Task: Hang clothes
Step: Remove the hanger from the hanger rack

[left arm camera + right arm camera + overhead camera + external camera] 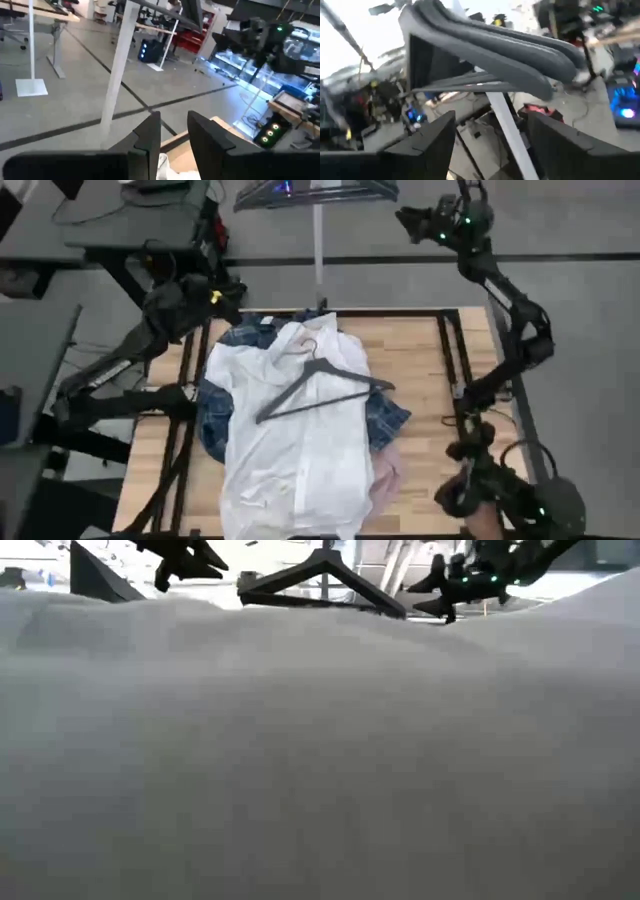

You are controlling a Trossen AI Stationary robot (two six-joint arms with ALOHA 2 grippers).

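The white shirt [295,430] lies spread over the middle of the table, on top of the blue plaid shirt [385,415]. The pink shirt [388,475] peeks out at its near right. A dark hanger [325,385] lies loose on the white shirt's chest. My left gripper [228,298] hovers over the table's far left corner, open by a narrow gap [173,135] with nothing in it. My right gripper [408,220] is raised beyond the far edge, open [490,142] and empty, close to grey hangers [490,45] on a rack.
A rack with hangers [315,192] stands on a white pole [318,255] just beyond the table's far edge. Dark frame rails [448,350] run along the table's sides. In the low view white cloth [320,760] fills nearly everything.
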